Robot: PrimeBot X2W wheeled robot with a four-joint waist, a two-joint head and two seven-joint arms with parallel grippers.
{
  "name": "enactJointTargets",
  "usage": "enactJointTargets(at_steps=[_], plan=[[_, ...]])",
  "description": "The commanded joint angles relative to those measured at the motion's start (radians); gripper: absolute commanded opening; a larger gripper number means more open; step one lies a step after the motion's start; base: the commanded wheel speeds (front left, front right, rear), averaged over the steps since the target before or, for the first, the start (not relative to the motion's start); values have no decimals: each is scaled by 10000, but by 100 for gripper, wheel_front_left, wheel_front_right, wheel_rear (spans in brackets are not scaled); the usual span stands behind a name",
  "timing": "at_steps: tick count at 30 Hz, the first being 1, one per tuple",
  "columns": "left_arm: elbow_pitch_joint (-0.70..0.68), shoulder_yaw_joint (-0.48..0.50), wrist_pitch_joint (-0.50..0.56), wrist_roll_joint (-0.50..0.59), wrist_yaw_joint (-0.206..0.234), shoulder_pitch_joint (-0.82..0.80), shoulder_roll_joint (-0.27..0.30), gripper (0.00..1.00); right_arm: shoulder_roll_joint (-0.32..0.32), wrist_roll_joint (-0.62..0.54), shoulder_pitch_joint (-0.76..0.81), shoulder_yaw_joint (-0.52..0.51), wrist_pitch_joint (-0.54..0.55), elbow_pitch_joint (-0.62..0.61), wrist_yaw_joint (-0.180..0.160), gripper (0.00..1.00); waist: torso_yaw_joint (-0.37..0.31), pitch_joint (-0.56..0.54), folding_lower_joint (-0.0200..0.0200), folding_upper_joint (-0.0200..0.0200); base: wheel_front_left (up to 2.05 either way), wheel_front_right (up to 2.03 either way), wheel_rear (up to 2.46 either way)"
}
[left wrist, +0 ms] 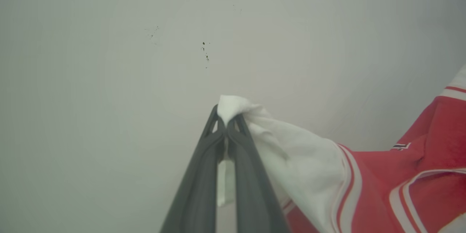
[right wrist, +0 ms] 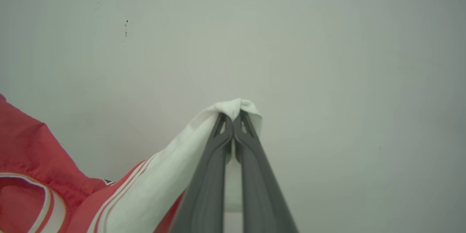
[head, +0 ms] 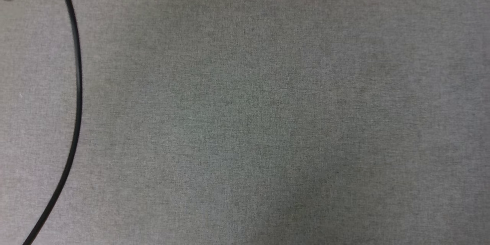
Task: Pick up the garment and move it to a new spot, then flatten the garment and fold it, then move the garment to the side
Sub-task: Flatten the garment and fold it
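Clamped on white sleeve cloth of the garment (left wrist: pixel 382 174) with the left gripper (left wrist: pixel 226 118), likewise with the right gripper (right wrist: pixel 233 119). Broad grey surface (head: pixel 268 103), black cable (head: pixel 79 84) curving along its left edge.

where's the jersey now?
The garment is held by both grippers: the left gripper pinches one white sleeve, cloth trailing lower right in its wrist view; the right gripper pinches the other, cloth trailing lower left.

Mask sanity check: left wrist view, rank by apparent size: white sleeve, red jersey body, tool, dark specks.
1. red jersey body
2. white sleeve and left tool: look alike, tool nearer, unranked
3. dark specks
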Motion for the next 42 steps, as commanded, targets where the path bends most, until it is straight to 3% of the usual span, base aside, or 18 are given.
enactJointTargets(at_steps=[1, 9, 20, 27, 42], plan=[[335, 81, -246, 43, -92, -374, -144, 0, 111, -135, -563, 168, -246, 490, -14, 0, 44, 222, -3, 0, 0, 0, 0], [1416, 183, -1024, -76, -367, -386, -300, 0, 359, -317, -1492, 761, -1332, 2471, -14, 0, 102, 506, -3, 0, 0, 0, 0], [1454, 26, -1969, -307, -369, 1681, -68, 0, 100, 591, 311, 1836, -2389, 3089, -14, 0, -35, 193, -3, 0, 0, 0, 0], [652, -116, -2448, -460, 150, 4507, 369, 0, -8, 1295, 2757, 2453, -2968, 2957, -14, 0, -213, -582, -3, 0, 0, 0, 0], [-2335, 111, -2731, -1542, 1984, 10732, 1245, 0, -157, 1829, 8354, 2551, -3345, 1748, -14, 0, -276, -2519, -3, 0, 0, 0, 0]])
